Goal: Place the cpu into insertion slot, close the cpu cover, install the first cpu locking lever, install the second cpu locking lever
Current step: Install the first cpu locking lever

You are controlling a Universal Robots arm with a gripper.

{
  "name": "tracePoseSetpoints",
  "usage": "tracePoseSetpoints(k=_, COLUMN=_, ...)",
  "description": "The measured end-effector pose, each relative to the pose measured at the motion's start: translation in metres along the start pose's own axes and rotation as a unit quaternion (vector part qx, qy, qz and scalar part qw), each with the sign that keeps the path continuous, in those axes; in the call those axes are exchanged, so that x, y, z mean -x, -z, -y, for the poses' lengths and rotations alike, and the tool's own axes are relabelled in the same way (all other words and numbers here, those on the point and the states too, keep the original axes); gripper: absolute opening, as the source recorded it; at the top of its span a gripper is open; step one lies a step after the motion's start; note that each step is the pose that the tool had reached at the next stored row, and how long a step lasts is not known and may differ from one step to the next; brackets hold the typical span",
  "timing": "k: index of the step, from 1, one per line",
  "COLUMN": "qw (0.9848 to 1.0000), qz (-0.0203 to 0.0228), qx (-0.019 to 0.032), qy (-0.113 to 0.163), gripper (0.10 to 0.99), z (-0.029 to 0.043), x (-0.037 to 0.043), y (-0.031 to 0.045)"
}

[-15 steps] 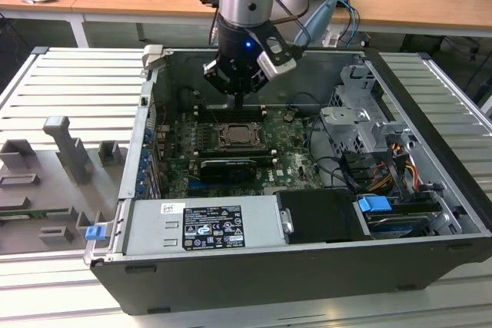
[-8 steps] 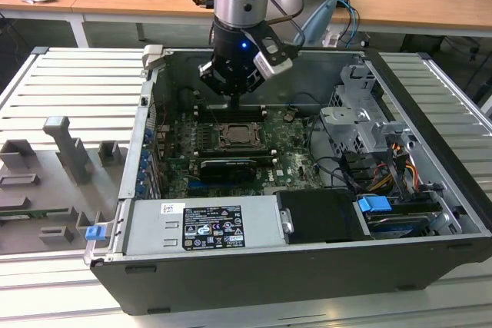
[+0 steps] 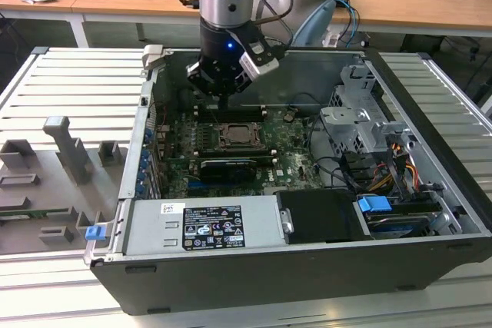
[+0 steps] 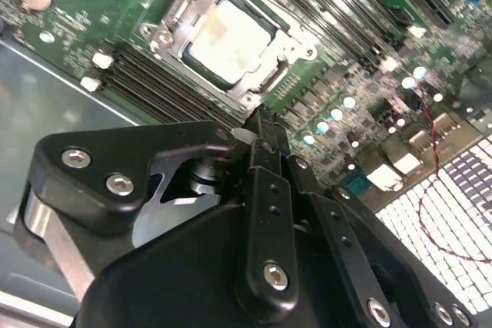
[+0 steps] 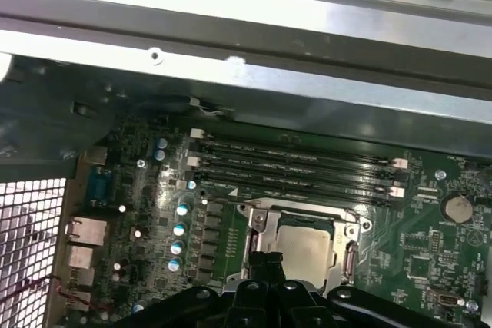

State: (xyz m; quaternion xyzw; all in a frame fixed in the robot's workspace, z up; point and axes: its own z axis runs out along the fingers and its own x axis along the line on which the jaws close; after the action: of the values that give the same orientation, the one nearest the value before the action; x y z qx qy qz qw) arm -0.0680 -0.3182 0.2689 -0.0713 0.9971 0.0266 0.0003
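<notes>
Chip and socket are mated: the cpu lies flat in the insertion slot, its dull silver face showing through the square cut-out of the cpu cover. The cover is down over it, framing it on all sides in both wrist views. Whether the locking levers are latched cannot be told.

The gripper has its black fingers pressed together with nothing between them. Its tips hang just beside the cover's edge, and contact cannot be judged. In the exterior view it stands over the long black memory slots, just beyond the socket.

The green motherboard surrounds the socket and carries a coin cell battery. All of it lies inside the open computer case, next to a grey power supply.
</notes>
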Motion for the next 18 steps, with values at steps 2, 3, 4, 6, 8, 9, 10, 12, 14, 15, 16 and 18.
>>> tracePoseSetpoints(k=2, qw=1.0, qz=0.0001, qx=0.0, qy=0.0, gripper=0.106, z=-0.0013, x=-0.0091, y=-0.0007)
tracePoseSetpoints(k=3, qw=1.0, qz=0.0001, qx=0.0, qy=0.001, gripper=0.106, z=-0.0015, x=-0.0111, y=-0.001)
tracePoseSetpoints(k=4, qw=1.0, qz=0.0, qx=0.0, qy=0.003, gripper=0.106, z=-0.0019, x=-0.015, y=-0.0014)
tracePoseSetpoints(k=6, qw=1.0, qz=-0.0001, qx=0.0, qy=0.004, gripper=0.106, z=-0.0028, x=-0.0212, y=-0.0018)
tracePoseSetpoints(k=8, qw=1.0, qz=-0.0001, qx=0.0, qy=0.004, gripper=0.106, z=-0.0038, x=-0.0282, y=-0.0021)
tracePoseSetpoints(k=9, qw=1.0, qz=0.0, qx=0.0, qy=0.004, gripper=0.106, z=-0.0042, x=-0.0307, y=-0.0024)
tracePoseSetpoints(k=10, qw=1.0, qz=0.0003, qx=0.0, qy=0.0, gripper=0.106, z=-0.0044, x=-0.0316, y=-0.003)
tracePoseSetpoints(k=12, qw=0.9999, qz=0.0008, qx=-0.0001, qy=-0.011, gripper=0.106, z=-0.0044, x=-0.0318, y=-0.0034)
tracePoseSetpoints(k=14, qw=0.9999, qz=0.0012, qx=0.0002, qy=-0.017, gripper=0.106, z=-0.0047, x=-0.0342, y=-0.0038)
tracePoseSetpoints(k=15, qw=0.9999, qz=0.0013, qx=0.0003, qy=-0.017, gripper=0.106, z=-0.0048, x=-0.0351, y=-0.0039)
tracePoseSetpoints(k=16, qw=0.9999, qz=0.0012, qx=0.0003, qy=-0.017, gripper=0.106, z=-0.0047, x=-0.0358, y=-0.0039)
tracePoseSetpoints(k=18, qw=0.9999, qz=0.0012, qx=0.0003, qy=-0.017, gripper=0.106, z=-0.0049, x=-0.0374, y=-0.0039)
